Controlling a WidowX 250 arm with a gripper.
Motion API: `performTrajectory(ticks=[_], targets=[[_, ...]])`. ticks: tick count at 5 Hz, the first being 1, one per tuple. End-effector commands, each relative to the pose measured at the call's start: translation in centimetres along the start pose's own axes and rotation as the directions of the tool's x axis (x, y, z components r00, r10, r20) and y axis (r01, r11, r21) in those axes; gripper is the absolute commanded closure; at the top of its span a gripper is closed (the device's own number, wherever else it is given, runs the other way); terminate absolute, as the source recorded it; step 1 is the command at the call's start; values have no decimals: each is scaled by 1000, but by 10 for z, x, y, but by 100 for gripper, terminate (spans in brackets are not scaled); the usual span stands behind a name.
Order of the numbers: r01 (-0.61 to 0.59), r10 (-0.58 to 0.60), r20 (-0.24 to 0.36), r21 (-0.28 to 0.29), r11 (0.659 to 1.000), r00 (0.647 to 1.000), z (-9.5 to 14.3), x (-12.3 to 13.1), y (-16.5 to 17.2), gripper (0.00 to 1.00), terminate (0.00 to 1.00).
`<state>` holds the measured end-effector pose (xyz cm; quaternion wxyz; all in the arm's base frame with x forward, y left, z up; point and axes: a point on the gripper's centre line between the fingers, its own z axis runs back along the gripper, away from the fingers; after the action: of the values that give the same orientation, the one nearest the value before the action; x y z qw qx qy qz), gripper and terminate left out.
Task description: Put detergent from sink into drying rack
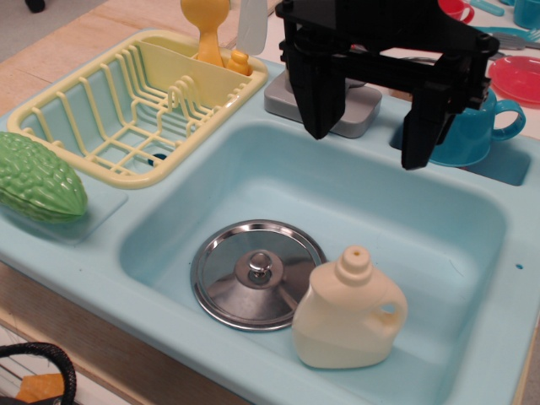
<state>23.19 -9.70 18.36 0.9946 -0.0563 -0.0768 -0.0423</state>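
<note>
The cream detergent jug [348, 312] stands upright at the front of the light blue sink [472, 278], its cap up and its loop handle to the right. It touches the edge of a round metal lid [256, 273] lying on the sink floor. My black gripper [371, 135] hangs open and empty above the back of the sink, well above and behind the jug, with its two fingers wide apart. The pale yellow drying rack [139, 105] sits at the back left on the sink's counter, with its ribs and slots bare.
A green bumpy gourd [38, 179] lies left of the sink. A yellow utensil [208, 29] stands in the rack's side compartment. A grey faucet base [350, 114] sits behind the sink. A blue cup [472, 126] and red dishes [516, 78] are at the back right.
</note>
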Motion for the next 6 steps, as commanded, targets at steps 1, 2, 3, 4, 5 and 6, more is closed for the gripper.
performTrajectory(ticks=[1, 2, 3, 4, 5, 6], targets=[[0, 0, 0, 0, 1000, 1000, 0, 0, 0, 0, 0], [213, -216, 42, 72, 974, 975, 14, -27, -16, 0, 0], [389, -393, 171, 56, 920, 904, 15, -43, -22, 0, 0], [459, -461, 181, 56, 887, 869, 25, -52, -35, 0, 0], [498, -500, 195, 63, 865, 844, 16, -49, -34, 0, 0], [500, -500, 188, 51, 864, 845, 4, -48, -33, 0, 0]])
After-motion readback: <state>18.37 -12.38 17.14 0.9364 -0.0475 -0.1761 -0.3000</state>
